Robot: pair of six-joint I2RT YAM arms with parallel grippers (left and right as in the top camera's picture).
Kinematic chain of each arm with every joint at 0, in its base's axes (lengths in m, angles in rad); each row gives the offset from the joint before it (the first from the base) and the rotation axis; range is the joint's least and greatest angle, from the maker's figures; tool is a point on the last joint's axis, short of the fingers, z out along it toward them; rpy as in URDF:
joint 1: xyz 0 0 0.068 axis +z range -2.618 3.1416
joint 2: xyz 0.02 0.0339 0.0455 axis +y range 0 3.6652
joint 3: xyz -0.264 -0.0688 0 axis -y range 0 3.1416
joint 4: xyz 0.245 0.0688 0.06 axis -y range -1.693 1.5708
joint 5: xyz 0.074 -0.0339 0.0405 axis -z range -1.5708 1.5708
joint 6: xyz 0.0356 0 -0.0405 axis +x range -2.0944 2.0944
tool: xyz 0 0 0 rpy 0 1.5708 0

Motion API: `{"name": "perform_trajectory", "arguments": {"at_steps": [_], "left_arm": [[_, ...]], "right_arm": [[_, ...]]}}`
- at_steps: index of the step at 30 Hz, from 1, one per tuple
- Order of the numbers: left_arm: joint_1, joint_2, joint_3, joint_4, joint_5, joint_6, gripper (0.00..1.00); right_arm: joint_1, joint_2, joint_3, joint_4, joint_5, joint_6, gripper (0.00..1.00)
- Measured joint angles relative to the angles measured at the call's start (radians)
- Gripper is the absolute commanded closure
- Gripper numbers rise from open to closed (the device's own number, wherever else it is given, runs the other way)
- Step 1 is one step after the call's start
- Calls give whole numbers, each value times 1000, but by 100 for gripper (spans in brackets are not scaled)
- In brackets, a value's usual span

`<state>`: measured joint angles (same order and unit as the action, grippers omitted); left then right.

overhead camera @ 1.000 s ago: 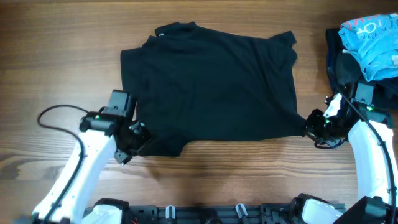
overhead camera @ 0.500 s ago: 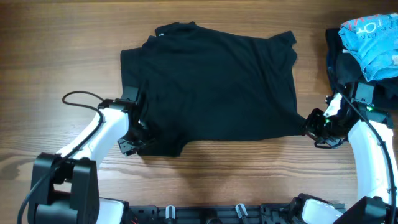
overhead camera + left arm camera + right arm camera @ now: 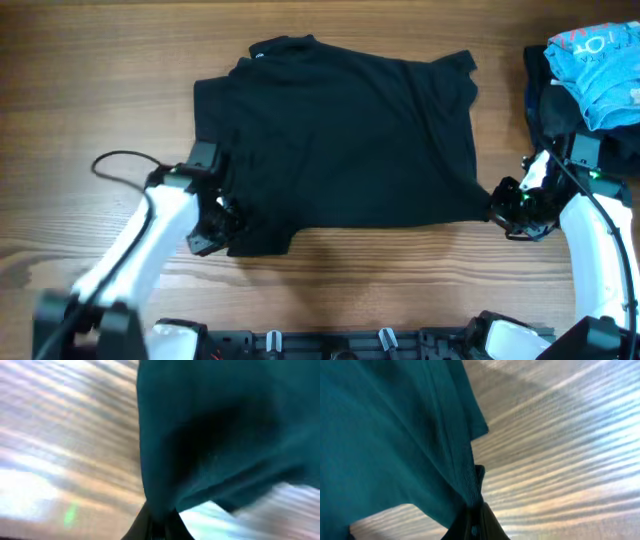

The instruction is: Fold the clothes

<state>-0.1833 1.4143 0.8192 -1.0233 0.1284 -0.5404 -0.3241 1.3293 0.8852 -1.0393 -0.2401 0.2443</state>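
T-shirt (image 3: 340, 140) half-hides tool tips (wrist views blurred); left tool (image 3: 225, 232), right tool (image 3: 497, 207) clenched on its corners.

- Left wrist view: blur smears the table (image 3: 60, 435) grain. My left gripper (image 3: 159, 527) is cut off by the bottom edge, its tips buried in pinched T-shirt (image 3: 225, 430) fabric.
- Right wrist view: my right gripper (image 3: 475, 527) is likewise cropped, with only its tips showing around the cloth.
- Overhead: my left arm (image 3: 125, 265) is blurred. The light-blue garment (image 3: 600, 60) runs off the right edge and hides much of the dark stack (image 3: 545, 105) beneath.
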Motion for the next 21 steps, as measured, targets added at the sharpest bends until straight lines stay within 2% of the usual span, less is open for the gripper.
{"name": "perform_trajectory", "arguments": {"at_steps": [6,10,15,19,21], "left_arm": [[0,-323,1,-109,-4,-72,96],[0,-371,1,-103,-34,-98,96],[0,-321,1,124,-107,-109,96],[0,-213,3,369,-154,-111,96],[0,-161,3,430,-161,-113,96]], "right_arm": [[0,-133,0,-65,-16,5,96],[1,-201,0,-39,-23,16,96],[1,-188,0,85,-22,20,96],[1,-117,0,174,-22,19,96],[1,-83,0,205,-22,19,96]]}}
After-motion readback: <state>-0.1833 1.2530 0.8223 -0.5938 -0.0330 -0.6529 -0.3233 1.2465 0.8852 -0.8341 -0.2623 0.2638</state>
